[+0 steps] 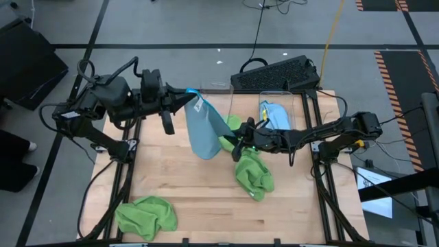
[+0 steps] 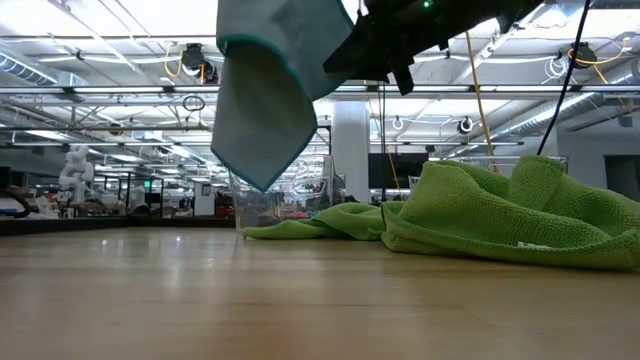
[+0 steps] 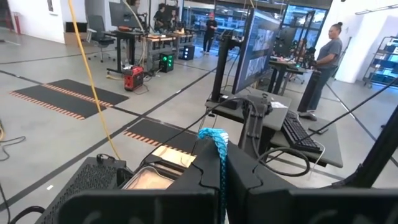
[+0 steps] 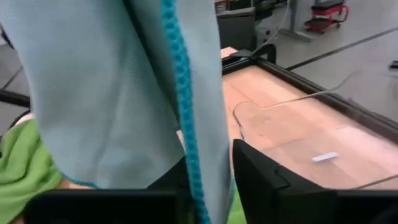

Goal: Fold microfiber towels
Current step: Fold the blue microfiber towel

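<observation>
Wooden counter [image 1: 206, 206], seen from above, with both arms reaching toward its middle. A light blue microfiber towel [image 1: 204, 130] hangs in the air between them, clear of the surface, its lower corner dangling free in the low view. The left end effector [image 1: 191, 96] pinches one upper corner, its fingers closed with the teal hem [image 3: 216, 144] rising between them. The right end effector [image 1: 236, 140] reaches for the towel's opposite edge, fingers not yet closed on the hem that runs down between them in its wrist view. Holding two points apart will probably serve to spread the cloth flat before it is laid down for folding; it hangs slack, so the spread looks incomplete.

Two lime green towels wait crumpled: one [image 1: 145, 214] near the counter's front left corner, and one [image 1: 254, 173] just below the right end effector, partly hidden behind the blue towel. A clear plastic bin [image 1: 288, 103] at the far edge holds another light blue towel [image 1: 276, 115]. None of the towels appears folded yet.
</observation>
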